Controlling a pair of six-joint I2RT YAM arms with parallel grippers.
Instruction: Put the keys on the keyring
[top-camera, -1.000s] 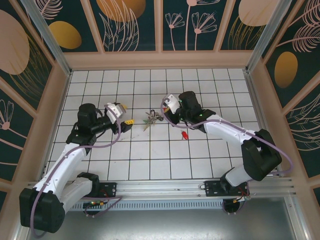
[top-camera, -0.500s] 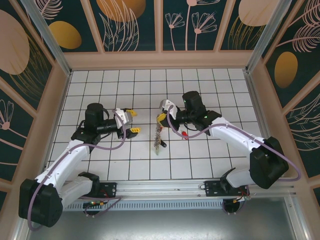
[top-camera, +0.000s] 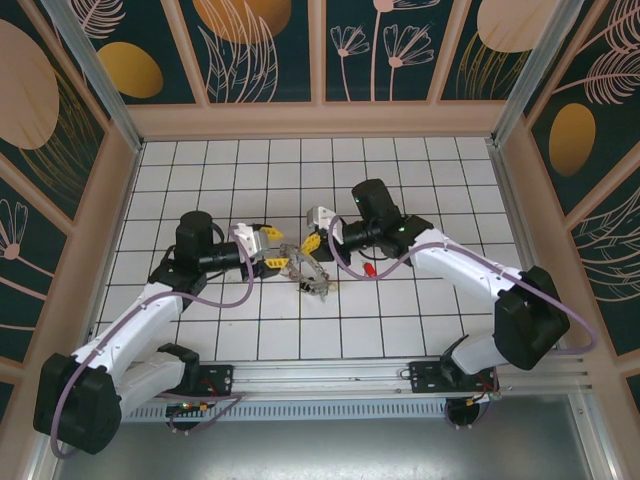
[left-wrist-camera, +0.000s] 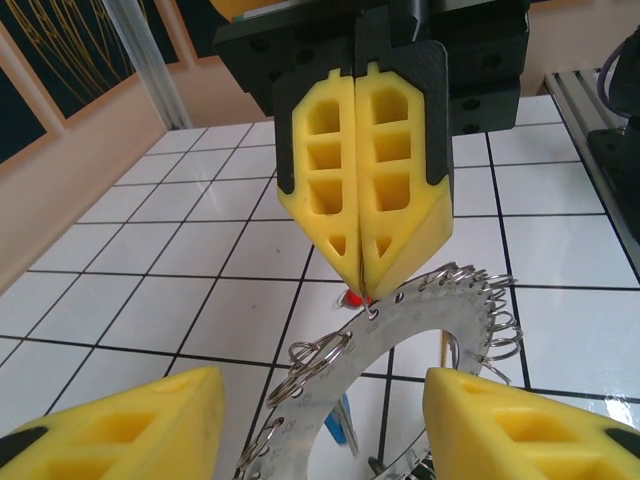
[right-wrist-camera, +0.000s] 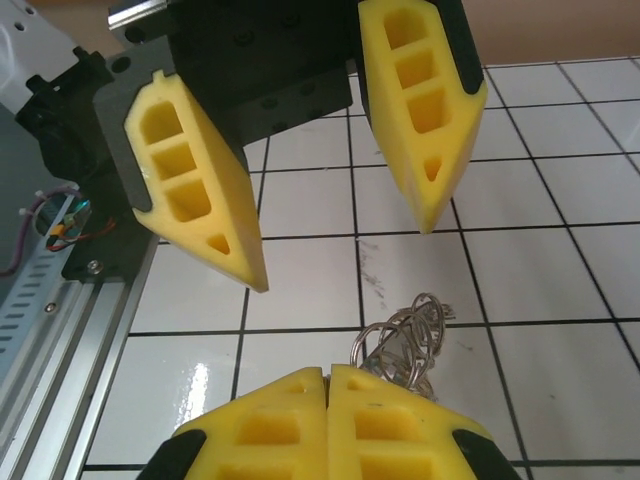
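Two arms bent inward, right claw clamped on the keyring, which hangs aslant, left claw apart beside it.

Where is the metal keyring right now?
The keyring is mid-table in the top view, pinched by the shut right gripper and reaching between the left gripper's open fingers.

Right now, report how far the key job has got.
Done: the right tool is shut on the keyring, at its rim. In hand: the left tool, open, flanks that ring. Left: a red key lies loose on the tiles, apart from it, not yet threaded.
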